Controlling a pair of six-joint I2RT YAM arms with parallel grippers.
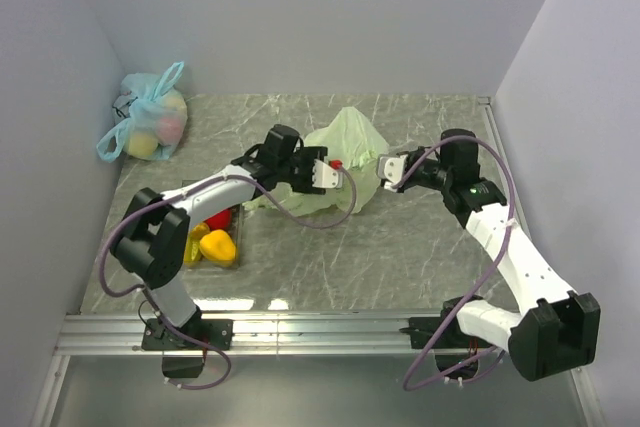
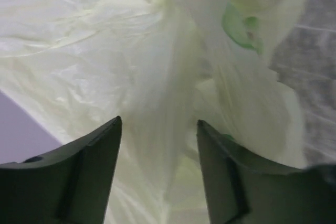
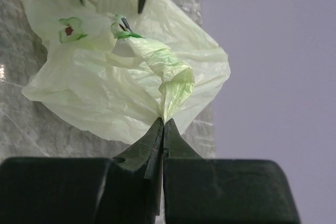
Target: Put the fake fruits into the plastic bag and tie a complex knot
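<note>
Pinching a twisted handle of the plastic bag (image 3: 105,93), right gripper (image 3: 161,124) holds it taut; left gripper (image 2: 158,124), spread, straddles loose film, probably readying the knot.

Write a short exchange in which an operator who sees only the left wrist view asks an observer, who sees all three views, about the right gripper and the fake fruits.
Operator: I see the left gripper open, with pale green plastic between its fingers. Is the right gripper holding anything?
Observer: Yes. The right gripper is shut on a twisted strand of the plastic bag.
Operator: Are all the fruits inside the bag?
Observer: No. In the top view, a yellow fruit and a red fruit lie well to the left of the bag, outside it.
</note>
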